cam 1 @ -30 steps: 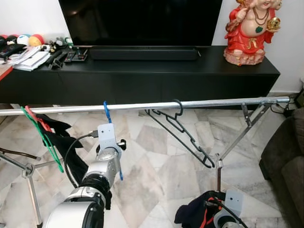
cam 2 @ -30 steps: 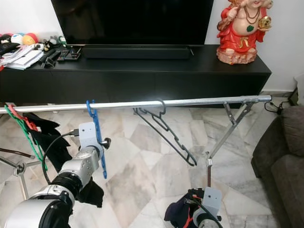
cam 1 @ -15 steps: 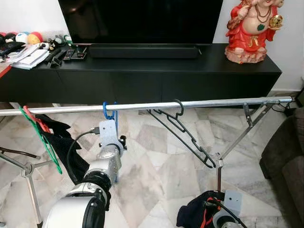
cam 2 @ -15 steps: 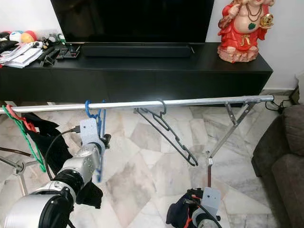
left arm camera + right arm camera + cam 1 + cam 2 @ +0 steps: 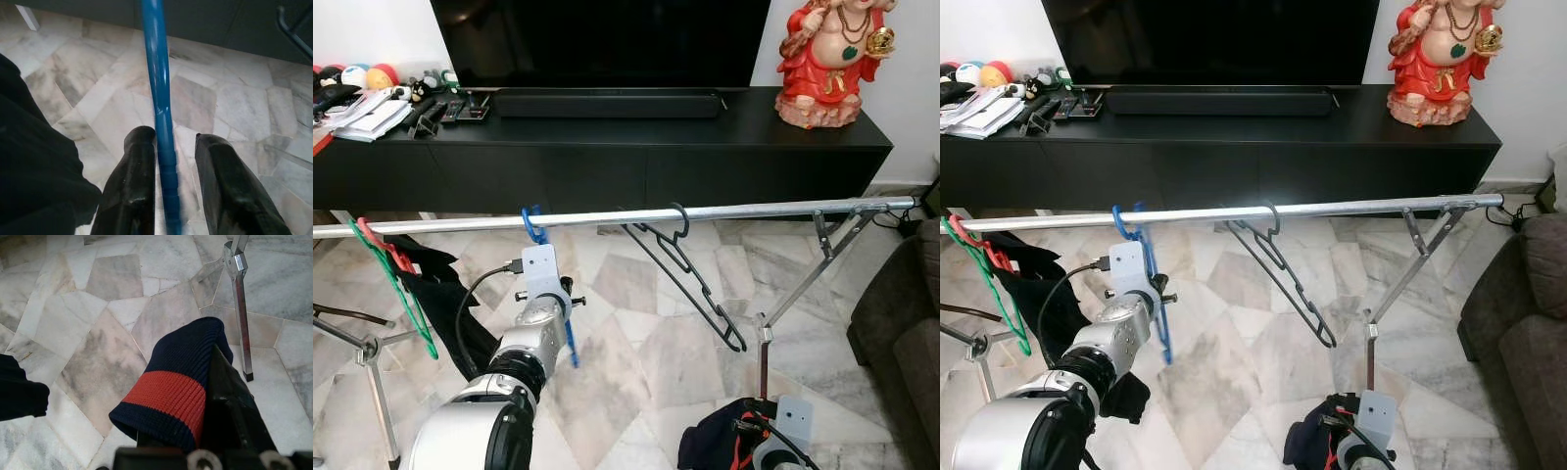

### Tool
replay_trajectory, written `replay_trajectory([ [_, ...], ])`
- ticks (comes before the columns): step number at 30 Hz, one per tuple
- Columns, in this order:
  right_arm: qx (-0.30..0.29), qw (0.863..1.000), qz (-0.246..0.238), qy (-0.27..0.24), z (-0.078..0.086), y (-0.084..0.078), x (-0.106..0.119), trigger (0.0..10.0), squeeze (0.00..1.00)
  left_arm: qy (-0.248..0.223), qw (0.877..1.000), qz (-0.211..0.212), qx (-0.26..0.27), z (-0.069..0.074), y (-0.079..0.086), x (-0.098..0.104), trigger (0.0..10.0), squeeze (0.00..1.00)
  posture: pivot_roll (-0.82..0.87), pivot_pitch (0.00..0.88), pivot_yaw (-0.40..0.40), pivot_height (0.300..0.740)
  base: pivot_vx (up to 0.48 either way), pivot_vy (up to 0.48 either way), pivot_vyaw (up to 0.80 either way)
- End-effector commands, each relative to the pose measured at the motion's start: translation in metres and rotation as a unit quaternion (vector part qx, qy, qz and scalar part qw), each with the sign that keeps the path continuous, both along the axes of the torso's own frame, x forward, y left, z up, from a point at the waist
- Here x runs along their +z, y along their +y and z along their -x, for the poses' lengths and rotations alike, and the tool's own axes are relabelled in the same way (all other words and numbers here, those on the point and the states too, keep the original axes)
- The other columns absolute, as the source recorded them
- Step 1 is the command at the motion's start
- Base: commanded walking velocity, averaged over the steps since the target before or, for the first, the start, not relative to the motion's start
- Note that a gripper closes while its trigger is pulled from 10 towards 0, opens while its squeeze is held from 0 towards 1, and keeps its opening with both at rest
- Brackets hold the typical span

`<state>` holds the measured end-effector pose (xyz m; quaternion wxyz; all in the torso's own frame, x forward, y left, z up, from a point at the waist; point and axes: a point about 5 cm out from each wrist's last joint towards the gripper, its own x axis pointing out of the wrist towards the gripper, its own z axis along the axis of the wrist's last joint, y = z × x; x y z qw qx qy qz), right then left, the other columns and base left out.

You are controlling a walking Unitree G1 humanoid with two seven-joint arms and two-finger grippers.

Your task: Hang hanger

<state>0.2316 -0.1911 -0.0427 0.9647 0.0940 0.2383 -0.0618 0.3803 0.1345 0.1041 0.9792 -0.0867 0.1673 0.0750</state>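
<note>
Hanging step nearly done | blue hanger [image 5: 551, 294] hook now over rail [image 5: 754, 210], about as high as before | left tool [image 5: 168, 169] fingers slightly apart, hanger between them | right tool [image 5: 215, 431] gripping a navy-red garment [image 5: 171, 391]

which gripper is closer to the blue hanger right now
Left. The left gripper has its fingers on either side of the blue hanger, whose hook is over the rail. The right gripper is well above the floor, holding a navy-and-red garment.

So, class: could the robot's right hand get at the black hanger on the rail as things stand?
Probably not right away. The right hand is well above the floor and is already shut on a navy-and-red garment. The black hanger hangs free on the rail with open space around it, so nothing blocks the path itself.
</note>
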Motion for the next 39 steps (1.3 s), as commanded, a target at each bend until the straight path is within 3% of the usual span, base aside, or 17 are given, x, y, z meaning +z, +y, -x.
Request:
replay_trajectory([
  [1, -0.005, 1.0, -0.005, 0.008, 0.004, 0.001, -0.003, 10.0, 0.0, -0.008, 1.0, -0.022, 0.002, -0.002, 0.003, 0.005, 0.0, 0.0, -0.09, 0.114, 0.042, 0.74, 0.0, 0.0, 0.0],
  [10, -0.006, 1.0, -0.006, 0.018, 0.007, -0.001, -0.005, 10.0, 0.0, -0.013, 0.999, -0.037, -0.001, -0.003, 0.002, 0.006, 0.0, 0.0, -0.09, 0.11, 0.041, 0.74, 0.0, 0.0, 0.0],
  [19, -0.008, 0.999, -0.01, 0.034, 0.013, -0.005, -0.01, 10.0, 0.0, -0.02, 0.994, -0.109, -0.021, 0.006, 0.014, -0.008, 0.0, 0.0, -0.09, 0.11, 0.041, 0.74, 0.0, 0.0, 0.0],
  [26, -0.007, 0.999, -0.012, 0.036, 0.012, -0.002, -0.01, 10.0, 0.0, -0.058, 0.983, -0.166, -0.045, 0.014, 0.024, -0.01, 0.0, 0.0, -0.08, 0.111, 0.042, 0.74, 0.0, 0.0, 0.0],
  [31, -0.003, 0.999, -0.015, 0.04, 0.009, 0.004, -0.01, 10.0, 0.0, -0.077, 0.985, -0.152, -0.035, 0.023, 0.033, -0.014, 0.0, 0.0, -0.07, 0.111, 0.038, 0.74, 0.0, 0.0, 0.0],
  [32, -0.001, 0.999, -0.016, 0.042, 0.008, 0.008, -0.01, 10.0, 0.0, -0.112, 0.983, -0.14, -0.039, 0.027, 0.033, -0.012, 0.0, 0.0, -0.07, 0.112, 0.037, 0.74, 0.0, 0.0, 0.0],
  [35, 0.003, 0.999, -0.018, 0.045, 0.006, 0.014, -0.01, 10.0, 0.0, -0.133, 0.979, -0.148, -0.037, 0.034, 0.035, -0.013, 0.0, 0.0, -0.07, 0.112, 0.039, 0.74, 0.0, 0.0, 0.0],
  [39, 0.004, 0.999, -0.019, 0.045, 0.006, 0.015, -0.01, 10.0, 0.0, -0.133, 0.979, -0.15, -0.035, 0.036, 0.037, -0.015, 0.0, 0.0, -0.07, 0.114, 0.039, 0.74, 0.0, 0.0, 0.0],
])
